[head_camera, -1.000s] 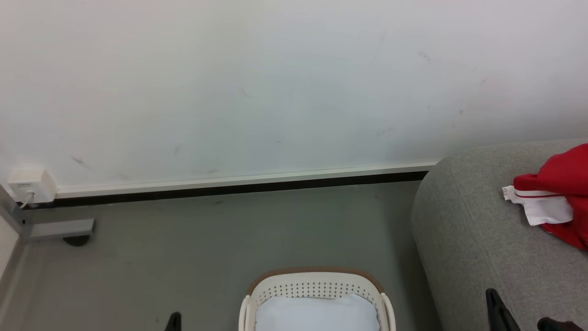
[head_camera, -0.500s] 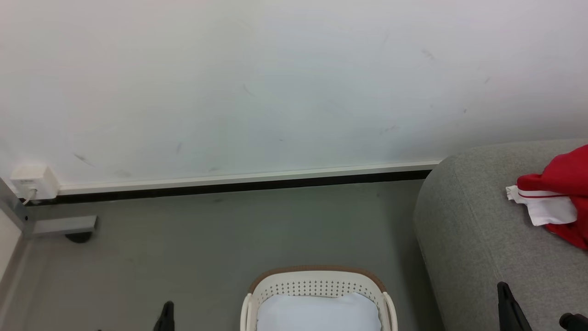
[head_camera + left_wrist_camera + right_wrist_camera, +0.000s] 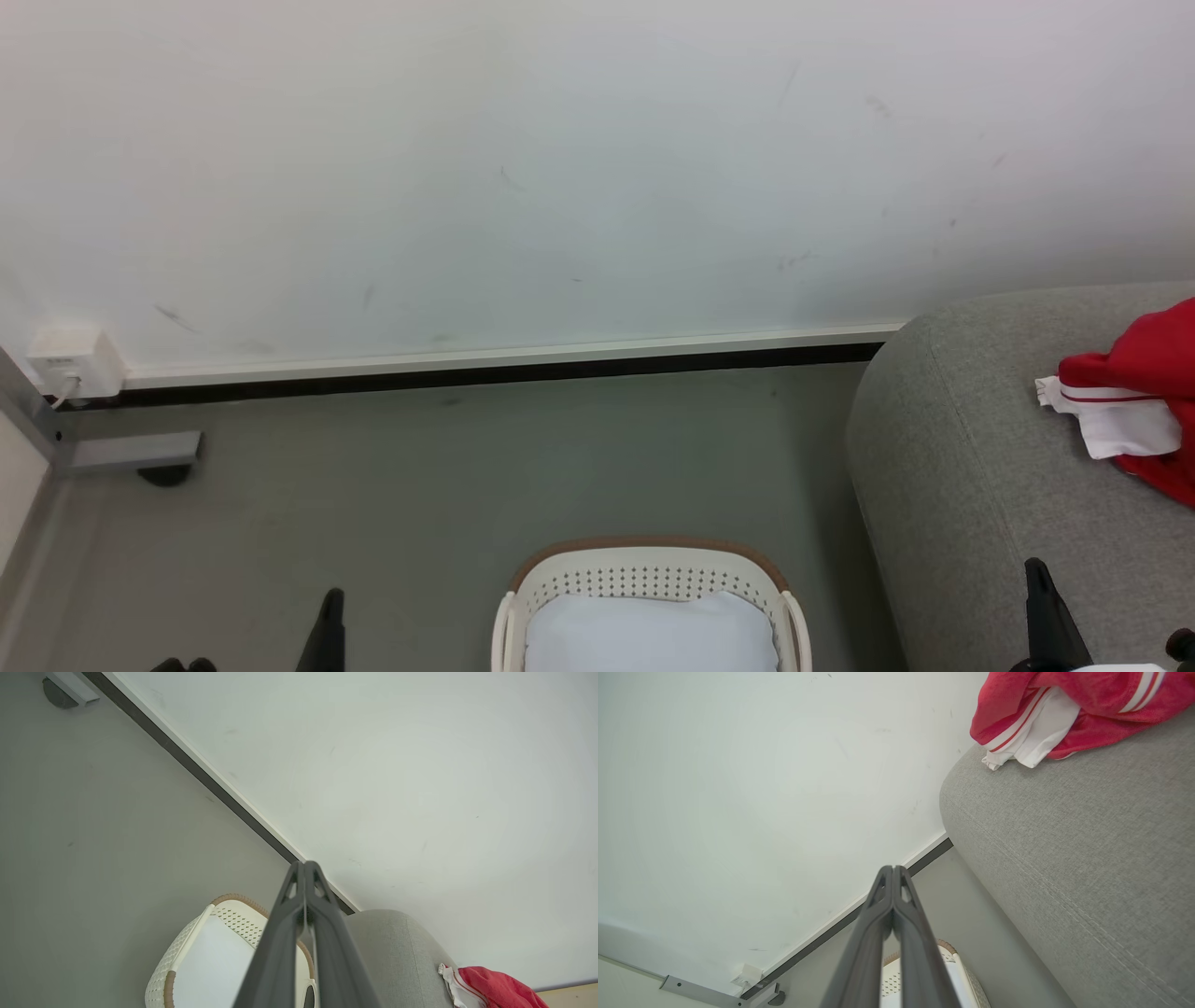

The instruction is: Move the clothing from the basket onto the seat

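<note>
The red clothing (image 3: 1144, 373) with white panels lies on the grey seat (image 3: 971, 467) at the right edge; it also shows as clothing (image 3: 1069, 714) on the seat (image 3: 1087, 849) and clothing (image 3: 490, 989) beyond the seat (image 3: 397, 947). The cream basket (image 3: 651, 569) stands on the floor at bottom centre, holding a plain white liner (image 3: 649, 635); the basket (image 3: 187, 952) and basket (image 3: 957, 970) hold no red fabric. My left gripper (image 3: 304, 865) is shut with nothing in it, left of the basket (image 3: 331, 607). My right gripper (image 3: 893, 870) is shut and empty, low over the seat's front (image 3: 1041, 583).
A white wall with a dark baseboard (image 3: 485, 373) runs behind the grey floor. A white wall socket (image 3: 70, 359) and a grey metal frame foot (image 3: 131, 453) sit at the far left.
Both grippers' fingers have risen a little higher into the head view. The whole head picture has shifted slightly, so the camera moved. Clothing and basket lie as before.
</note>
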Motion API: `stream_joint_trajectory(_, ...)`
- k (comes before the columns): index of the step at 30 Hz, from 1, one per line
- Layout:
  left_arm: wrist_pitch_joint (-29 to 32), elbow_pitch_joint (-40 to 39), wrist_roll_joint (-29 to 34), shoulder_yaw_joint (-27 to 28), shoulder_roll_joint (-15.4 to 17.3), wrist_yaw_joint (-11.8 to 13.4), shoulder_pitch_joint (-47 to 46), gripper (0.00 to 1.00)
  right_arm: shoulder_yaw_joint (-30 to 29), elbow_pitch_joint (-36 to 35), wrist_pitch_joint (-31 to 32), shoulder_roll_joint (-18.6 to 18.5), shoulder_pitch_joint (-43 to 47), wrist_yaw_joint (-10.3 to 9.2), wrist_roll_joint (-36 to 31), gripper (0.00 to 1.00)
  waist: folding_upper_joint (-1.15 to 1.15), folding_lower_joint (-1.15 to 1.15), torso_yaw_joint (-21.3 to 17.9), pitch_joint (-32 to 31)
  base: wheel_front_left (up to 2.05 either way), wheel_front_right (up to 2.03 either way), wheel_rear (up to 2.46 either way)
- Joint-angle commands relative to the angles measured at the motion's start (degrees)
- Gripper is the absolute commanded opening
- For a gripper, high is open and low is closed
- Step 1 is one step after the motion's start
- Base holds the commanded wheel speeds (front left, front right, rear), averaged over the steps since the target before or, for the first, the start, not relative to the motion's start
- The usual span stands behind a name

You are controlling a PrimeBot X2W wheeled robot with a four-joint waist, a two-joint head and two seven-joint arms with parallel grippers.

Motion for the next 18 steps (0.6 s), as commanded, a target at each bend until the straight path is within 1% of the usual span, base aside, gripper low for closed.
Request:
stream_joint_trajectory(1, 0.4, -0.9, -1.7, 0.5, 0.3, -0.3, -1.3, 0.0, -0.4, -1.0, 0.4, -0.6, -1.7, -0.03, 2.0, 0.0, 0.0, 0.0, 0.0, 0.0, 0.0, 0.0, 0.0)
stream_joint_trajectory(18, 3.4, -1.8, -12.5, 2.1, 0.4, -0.9, -2.8, 0.0, -1.4, -2.1, 3.4, -0.7, -2.5, -0.05, 13.9, 0.0, 0.0, 0.0, 0.6, 0.4, 0.0, 0.0, 0.0)
